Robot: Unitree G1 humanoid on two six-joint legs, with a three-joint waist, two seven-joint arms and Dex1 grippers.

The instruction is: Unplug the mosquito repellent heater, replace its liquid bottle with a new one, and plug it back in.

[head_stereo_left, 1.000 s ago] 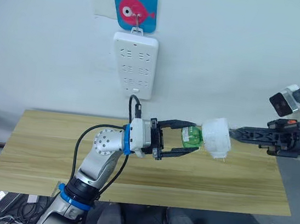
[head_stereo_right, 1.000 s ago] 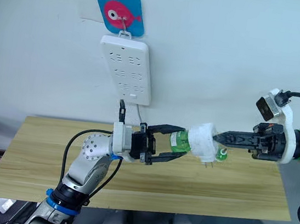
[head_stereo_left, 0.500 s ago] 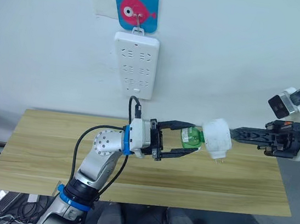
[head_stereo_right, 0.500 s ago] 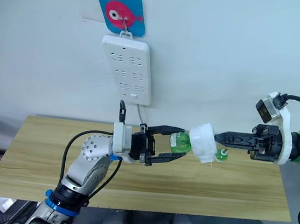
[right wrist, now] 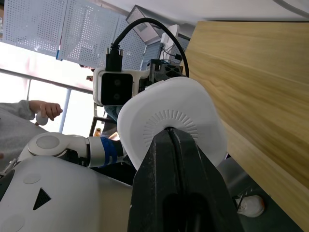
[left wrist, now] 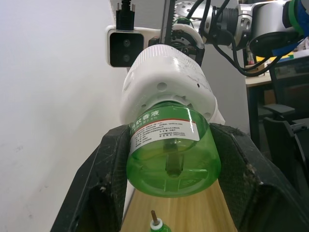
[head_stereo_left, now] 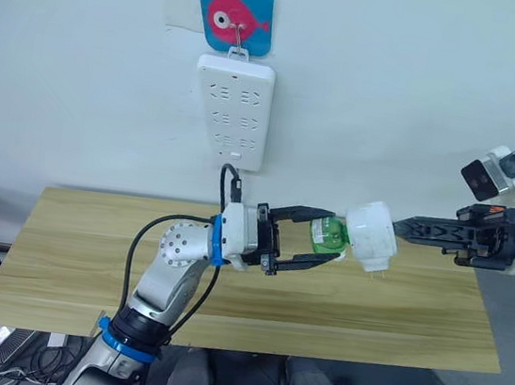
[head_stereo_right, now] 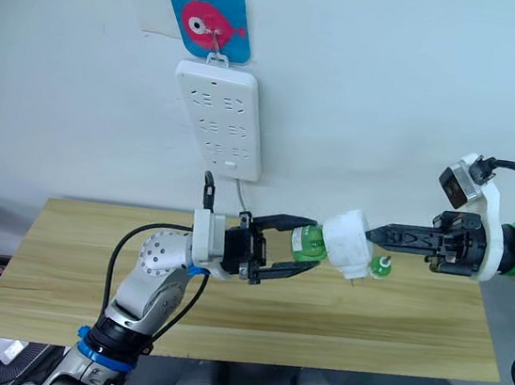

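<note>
Left eye view: over the wooden table [head_stereo_left: 88,256], the left gripper holds the green bottle in the mosquito repellent heater [head_stereo_left: 371,236] and the shut right gripper presses against the heater beneath a wall power strip [head_stereo_left: 231,111].

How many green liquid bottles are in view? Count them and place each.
2. One green bottle sits in the mosquito repellent heater, gripped by the left gripper. The second bottle stands on the table by the heater, partly hidden. More may be hidden.
</note>
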